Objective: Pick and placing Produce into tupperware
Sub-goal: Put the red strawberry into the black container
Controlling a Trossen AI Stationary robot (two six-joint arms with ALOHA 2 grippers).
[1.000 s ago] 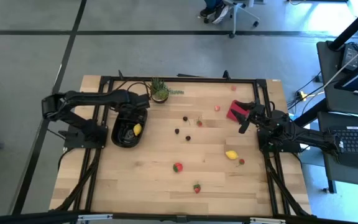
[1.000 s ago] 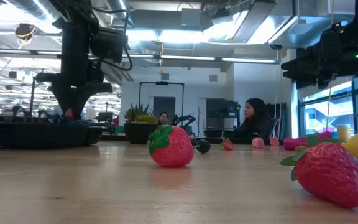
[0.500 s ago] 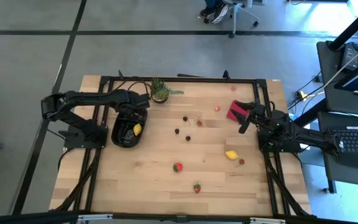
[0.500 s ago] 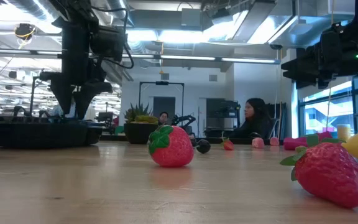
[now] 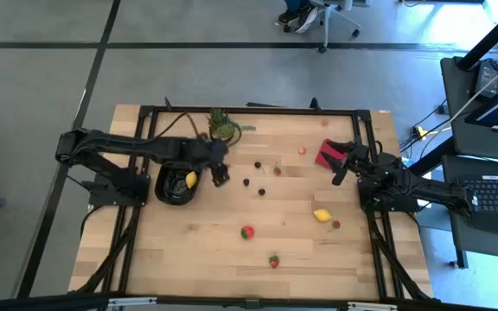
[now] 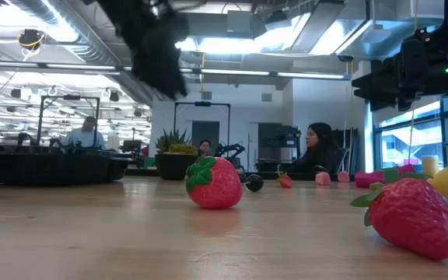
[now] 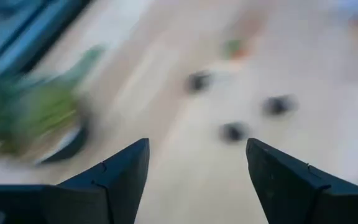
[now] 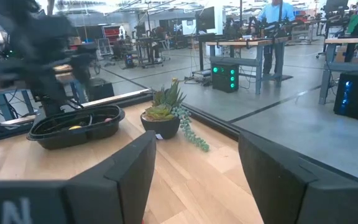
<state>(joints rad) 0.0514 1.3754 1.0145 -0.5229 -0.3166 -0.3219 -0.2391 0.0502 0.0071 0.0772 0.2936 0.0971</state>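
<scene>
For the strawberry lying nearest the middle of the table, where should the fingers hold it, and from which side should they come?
Probably from straight above, closing across the red body of the strawberry, below its green leaf cap. It lies alone on open wood, so nothing blocks a vertical approach, and the low view shows a rounded body with the cap on top. The open left gripper is nearer.

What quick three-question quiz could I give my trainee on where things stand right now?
1. True or false: the left gripper is open and carries nothing.
2. Which piece of produce shows inside the black container? A) a red strawberry B) a yellow lemon C) a dark berry
3. Fill in: the right gripper waits beside the flat red ____.

Key:
1. True; the left wrist view shows its fingers spread with only bare table between them.
2. B; the yellow lemon lies against the container's right wall.
3. Square; the red square lies near the table's far right edge.
</scene>
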